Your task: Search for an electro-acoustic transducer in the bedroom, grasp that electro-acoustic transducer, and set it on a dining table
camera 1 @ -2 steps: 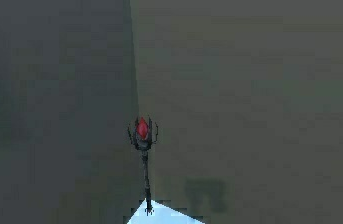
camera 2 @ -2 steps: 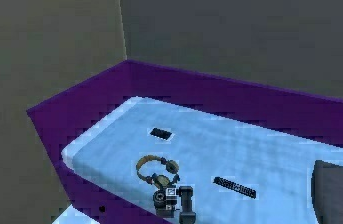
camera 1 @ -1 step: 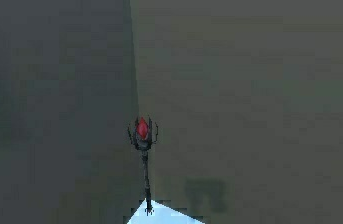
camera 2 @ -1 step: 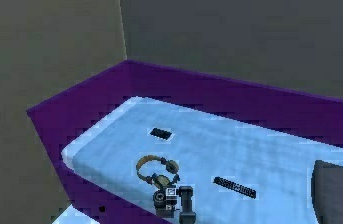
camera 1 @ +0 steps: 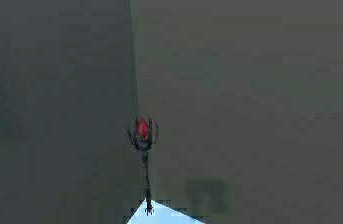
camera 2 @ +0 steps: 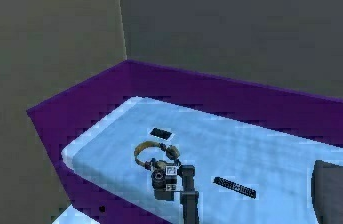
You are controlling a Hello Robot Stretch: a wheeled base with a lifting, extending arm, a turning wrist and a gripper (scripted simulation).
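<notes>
A tan curved band with dark ends, shaped like a pair of headphones [camera 2: 151, 152], lies on the pale blue bed [camera 2: 229, 150] in the arm side view. The dark arm [camera 2: 189, 202] rises from the bottom edge, and the gripper [camera 2: 161, 172] sits right at the near side of that band. The band rests on the bed cover at the gripper's far end, so I cannot tell whether the gripper holds anything.
A small dark flat rectangle [camera 2: 160, 132] and a long dark bar [camera 2: 235, 187] lie on the bed, with a dark pillow [camera 2: 339, 190] at the right. A purple frame [camera 2: 79, 110] edges the bed. In the forward view, a thin dark stand with a red top [camera 1: 143, 135] stands before a wall corner.
</notes>
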